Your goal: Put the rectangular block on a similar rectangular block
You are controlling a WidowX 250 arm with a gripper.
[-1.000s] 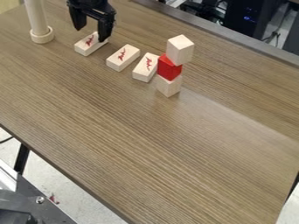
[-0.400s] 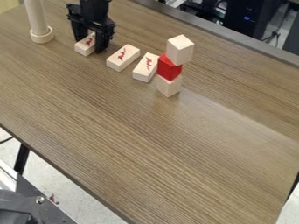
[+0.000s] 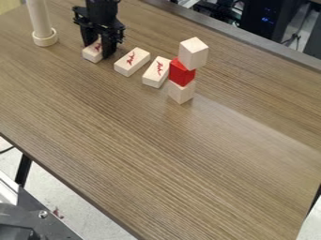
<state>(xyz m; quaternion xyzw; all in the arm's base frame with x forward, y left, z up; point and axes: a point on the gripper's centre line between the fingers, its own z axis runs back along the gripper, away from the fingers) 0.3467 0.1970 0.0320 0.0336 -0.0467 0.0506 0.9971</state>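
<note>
We note the gripper point(image 3: 98, 50) holding the end block point(image 3: 92, 55) between its fingers; the middle block point(image 3: 127, 69) lies apart, between it and the third block point(image 3: 154, 76).

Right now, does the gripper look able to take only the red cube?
Probably not: a pale cube sits on top of the red cube, and the gripper is down around the rectangular block nearest the post.

Arm point(image 3: 102, 6): enters at top edge, upper left | gripper point(image 3: 98, 50): black, hanging down low, upright | fingers point(image 3: 108, 48): two, pointing downward, side by side, partly closed, narrow gap between
</note>
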